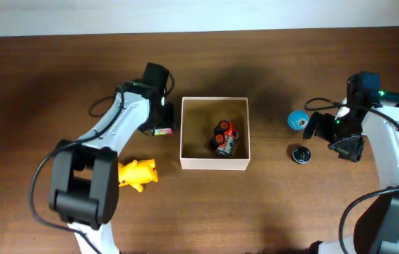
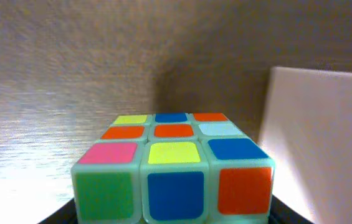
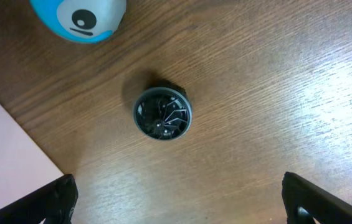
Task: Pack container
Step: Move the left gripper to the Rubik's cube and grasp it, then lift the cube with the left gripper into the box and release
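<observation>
Your container (image 1: 214, 164) sits mid-table on the dark wood-grain table (image 1: 44, 85), with a pale wall (image 1: 185, 14) along the far edge. Your left gripper (image 1: 158, 121) grips a colour cube (image 2: 172, 165) just left of the container. Your right gripper (image 3: 191, 200) hangs spread wide over a dark disc (image 3: 162, 113).

No readable text or labels anywhere.

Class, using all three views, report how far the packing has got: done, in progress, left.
Done: one red toy car lies in the container. In hand: the left claw grips the colour cube beside it. The open right claw hovers over the black disc. Left: cube, disc, blue ball, yellow toy.
</observation>
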